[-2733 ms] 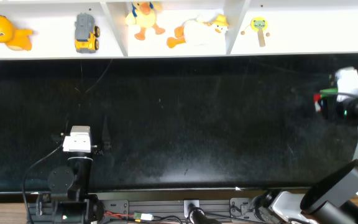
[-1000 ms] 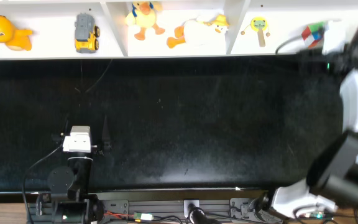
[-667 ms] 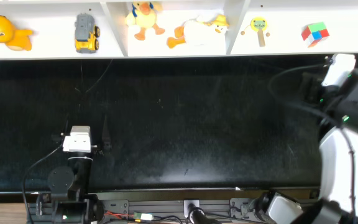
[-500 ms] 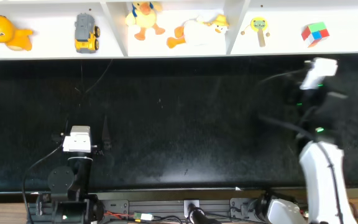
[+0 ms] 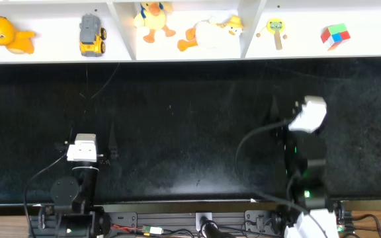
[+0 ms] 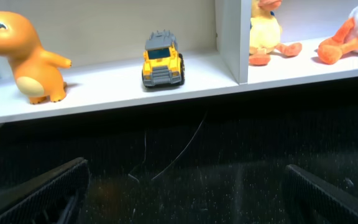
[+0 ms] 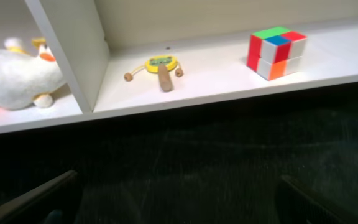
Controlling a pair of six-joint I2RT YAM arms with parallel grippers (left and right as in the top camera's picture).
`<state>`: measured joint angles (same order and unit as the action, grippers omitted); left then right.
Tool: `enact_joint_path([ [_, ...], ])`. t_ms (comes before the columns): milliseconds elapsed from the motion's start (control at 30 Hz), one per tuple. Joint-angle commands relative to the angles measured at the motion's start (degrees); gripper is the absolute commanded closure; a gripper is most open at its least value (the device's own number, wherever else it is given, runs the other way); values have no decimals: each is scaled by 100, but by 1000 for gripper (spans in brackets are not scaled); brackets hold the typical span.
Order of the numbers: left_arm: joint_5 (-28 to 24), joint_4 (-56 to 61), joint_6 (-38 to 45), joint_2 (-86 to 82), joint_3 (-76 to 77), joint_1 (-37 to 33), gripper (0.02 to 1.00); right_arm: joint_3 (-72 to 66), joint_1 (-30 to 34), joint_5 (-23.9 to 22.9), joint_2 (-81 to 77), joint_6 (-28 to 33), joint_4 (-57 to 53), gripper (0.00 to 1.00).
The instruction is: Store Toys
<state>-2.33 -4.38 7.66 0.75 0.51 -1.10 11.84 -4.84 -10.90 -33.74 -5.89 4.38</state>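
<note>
Well, from above, the white shelf (image 5: 190, 54) runs along the top of the frame with every toy on it: an orange figure (image 5: 8, 34) at upper left, a yellow truck (image 5: 92, 35) beside it, a yellow duck plush (image 5: 154, 20) and a white duck plush (image 5: 210, 33) in the middle bay, then a small rattle drum (image 5: 275, 30) and a colour cube (image 5: 335, 35) at upper right. Below it lies the black mat (image 5: 190, 125). The left arm (image 5: 83, 158) stands at lower left and the right arm (image 5: 306, 132) at lower right, both well back from the shelf. Over the left wrist, the left gripper (image 6: 185, 199) has its fingers spread wide above the mat with nothing between them. It faces the orange figure and the truck in one bay, and past the divider (image 6: 229, 40) sits the yellow duck. Over the right wrist, the right gripper (image 7: 179, 199) is likewise spread and empty. It faces the rattle drum and the cube, which stand apart in the same bay, with the white duck plush on the other side of the partition (image 7: 70, 43).
</note>
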Motion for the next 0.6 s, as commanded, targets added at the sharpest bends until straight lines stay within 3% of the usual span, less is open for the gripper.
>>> enact_joint_path([
  [33,-52,-24,-44,-61,-2,22,20,-756,92,-55,1095,-240,17,7],
  [400,-52,-24,-42,-61,-2,22,20,-1156,37,0,3320,-227,-785,3],
  [600,-52,-24,-44,-61,-2,22,20,-1158,35,-9,3359,-227,-761,7],
])
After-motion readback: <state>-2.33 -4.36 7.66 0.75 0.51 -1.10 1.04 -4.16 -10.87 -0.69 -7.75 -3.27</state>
